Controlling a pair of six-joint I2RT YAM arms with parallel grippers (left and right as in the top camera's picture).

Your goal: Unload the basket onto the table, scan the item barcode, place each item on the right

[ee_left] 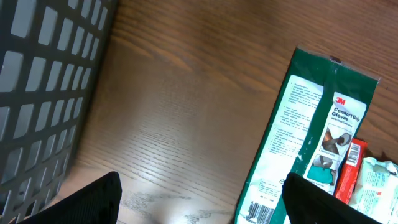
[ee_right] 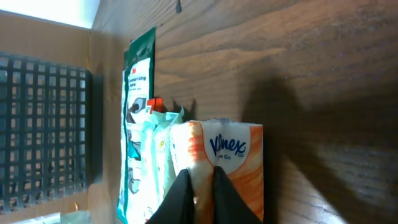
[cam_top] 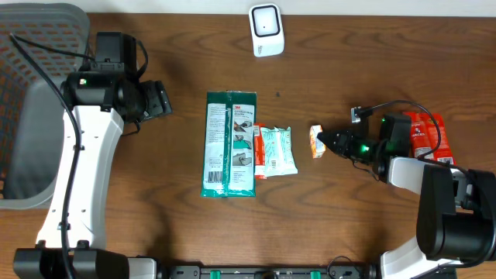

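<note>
Lying right of centre on the wooden table [cam_top: 372, 62], Kleenex tissue pack [cam_top: 315, 142], its near edge nipped by the right gripper [cam_top: 325, 141], fingers [ee_right: 180, 196] almost together, wipes packet [cam_top: 279, 151] and green 3M gloves pack [cam_top: 226, 143] at centre, white scanner [cam_top: 265, 29] by the far edge, left gripper [cam_top: 161, 99] spread wide, holding nothing.

My left arm [cam_top: 77, 170] is white with black joints, a black cable [cam_top: 74, 147] trailing along it. The right arm [cam_top: 438, 209] matches, a green light [cam_top: 361, 144] near its black fingers [ee_right: 179, 196].
</note>
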